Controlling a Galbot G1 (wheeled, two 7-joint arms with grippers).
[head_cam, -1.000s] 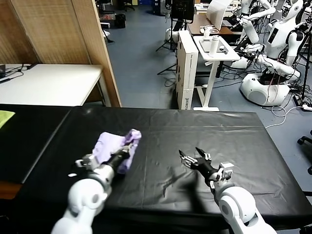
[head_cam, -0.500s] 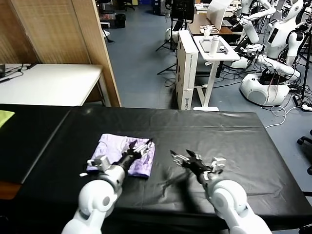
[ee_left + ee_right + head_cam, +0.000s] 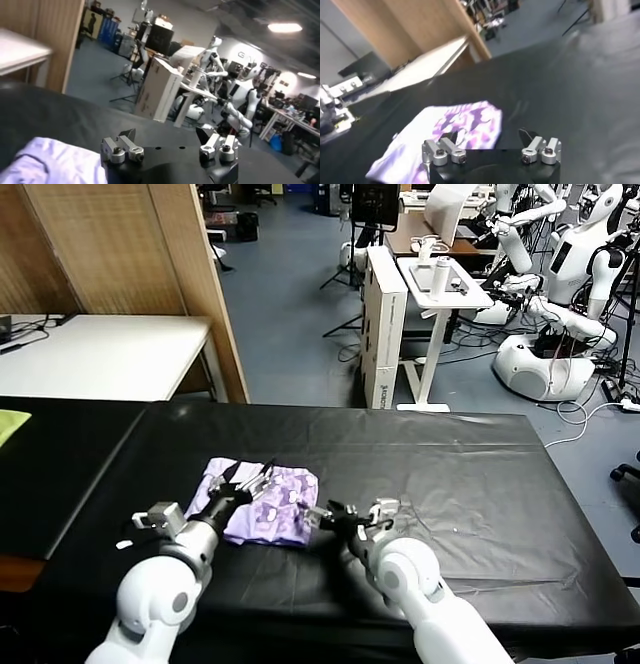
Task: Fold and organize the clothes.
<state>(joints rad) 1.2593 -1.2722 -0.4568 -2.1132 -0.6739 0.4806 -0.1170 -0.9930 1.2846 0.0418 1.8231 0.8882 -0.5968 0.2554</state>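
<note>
The T-shirt (image 3: 262,502) is lying folded on the black table (image 3: 470,474), print side up, toward my left of the middle. I am holding my left gripper (image 3: 245,481) over its near left part, fingers spread wide and gripping nothing. My right gripper (image 3: 328,515) is hovering low just beside the shirt's right edge, its fingers also standing wide apart and empty, pointing toward the cloth.
</note>
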